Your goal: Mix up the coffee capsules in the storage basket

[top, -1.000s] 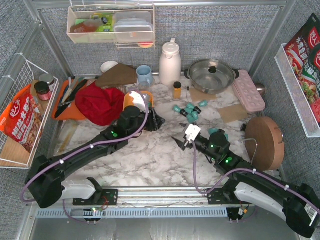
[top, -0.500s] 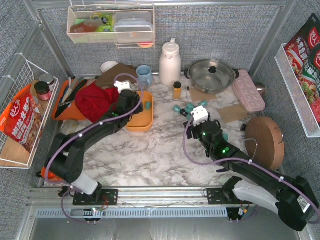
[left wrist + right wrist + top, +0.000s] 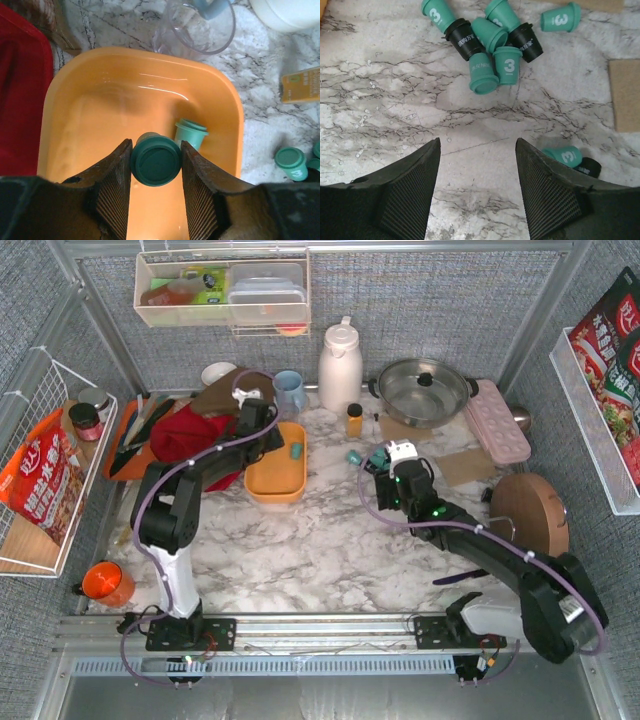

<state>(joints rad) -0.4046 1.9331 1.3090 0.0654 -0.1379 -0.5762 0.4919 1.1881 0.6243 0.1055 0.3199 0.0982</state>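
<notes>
Grey woven walls close round a marble table (image 3: 300, 540). Toward its back left sits the orange basket (image 3: 262, 485), just beside a red cloth (image 3: 195, 445) and in front of a blue mug (image 3: 290, 390).

The left gripper (image 3: 155, 150) hangs over the basket, its jaws pinching a teal capsule (image 3: 155, 162) by the sides, with the flat end facing the wrist camera. I cannot tell whether that capsule touches the basket floor. A second capsule (image 3: 190, 135), also teal, lies on its side inside the basket, near the right wall. Outside it, on the marble to the right, rests a stray capsule (image 3: 290, 162).

The right gripper (image 3: 476, 150) is spread wide with nothing between its fingers, over bare marble. Just ahead of it lies a heap of capsules (image 3: 492, 37), teal with two black ones, all touching. A lone capsule (image 3: 561, 17) lies apart to the right of the heap. A teal-and-black pair (image 3: 570, 157) rests near the right finger.

Behind stand an amber bottle (image 3: 354, 420), a white jug (image 3: 340, 365), a pot (image 3: 422, 390) and a pink tray (image 3: 497, 420).
</notes>
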